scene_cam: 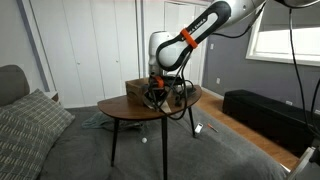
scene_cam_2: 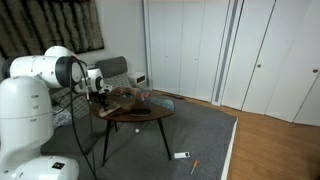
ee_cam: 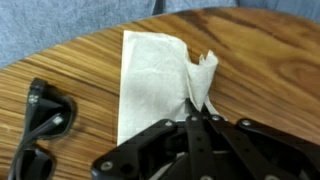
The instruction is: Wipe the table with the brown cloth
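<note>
In the wrist view the light tan-brown cloth [ee_cam: 150, 80] lies on the dark reddish-brown wooden table [ee_cam: 270, 60]. Its right edge is pulled up into a peak. My gripper [ee_cam: 197, 112] is shut on that raised edge of the cloth, fingers pressed together. In both exterior views the gripper [scene_cam: 158, 92] [scene_cam_2: 104, 92] is low over the small oval table [scene_cam: 130, 110] [scene_cam_2: 135, 118]; the cloth itself shows as a small pale patch in the second.
A pair of black sunglasses [ee_cam: 42, 125] lies on the tabletop to the left of the cloth. A tan cardboard box [scene_cam: 136, 88] stands on the table near the gripper. A couch with a pillow [scene_cam: 30, 125] and a dark bench [scene_cam: 265, 115] stand around the table.
</note>
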Motion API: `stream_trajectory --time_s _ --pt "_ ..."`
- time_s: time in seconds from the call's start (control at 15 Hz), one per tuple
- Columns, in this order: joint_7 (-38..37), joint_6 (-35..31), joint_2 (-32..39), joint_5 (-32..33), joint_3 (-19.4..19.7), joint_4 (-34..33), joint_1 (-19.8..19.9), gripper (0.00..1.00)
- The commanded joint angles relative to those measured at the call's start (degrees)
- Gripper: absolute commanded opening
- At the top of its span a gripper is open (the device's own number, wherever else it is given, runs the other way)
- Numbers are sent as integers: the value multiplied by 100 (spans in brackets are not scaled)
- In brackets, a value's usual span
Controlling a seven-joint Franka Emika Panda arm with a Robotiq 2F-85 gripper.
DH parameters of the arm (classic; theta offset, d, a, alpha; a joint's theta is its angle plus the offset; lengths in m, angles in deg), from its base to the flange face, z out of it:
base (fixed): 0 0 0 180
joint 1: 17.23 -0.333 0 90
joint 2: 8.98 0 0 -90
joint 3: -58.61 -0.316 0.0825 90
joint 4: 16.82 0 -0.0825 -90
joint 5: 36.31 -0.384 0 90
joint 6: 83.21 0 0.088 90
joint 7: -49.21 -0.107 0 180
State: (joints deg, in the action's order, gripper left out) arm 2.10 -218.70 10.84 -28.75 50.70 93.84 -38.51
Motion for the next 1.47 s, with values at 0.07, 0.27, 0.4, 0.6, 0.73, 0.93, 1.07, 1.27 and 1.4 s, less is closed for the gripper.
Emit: stream_trajectory --time_s 0.07,0.27,0.4,0.6,0.73,0.93,1.07,1.27,1.4 --pt "238 -237 240 32 -234 -256 -258 0" --pt "261 -421 424 344 -167 -446 -529 0" --pt "559 -503 529 161 -290 -567 -530 0" --pt "1011 -54 525 -216 -424 -638 -446 0" --pt "1047 171 414 -282 -350 -554 -420 0" --pt "945 442 212 -404 -242 -346 -284 0" --pt "865 574 146 -390 -162 -267 -203 0" --pt "809 675 75 -419 -89 -163 -67 0" --pt "748 730 21 -436 -47 -79 10 0"
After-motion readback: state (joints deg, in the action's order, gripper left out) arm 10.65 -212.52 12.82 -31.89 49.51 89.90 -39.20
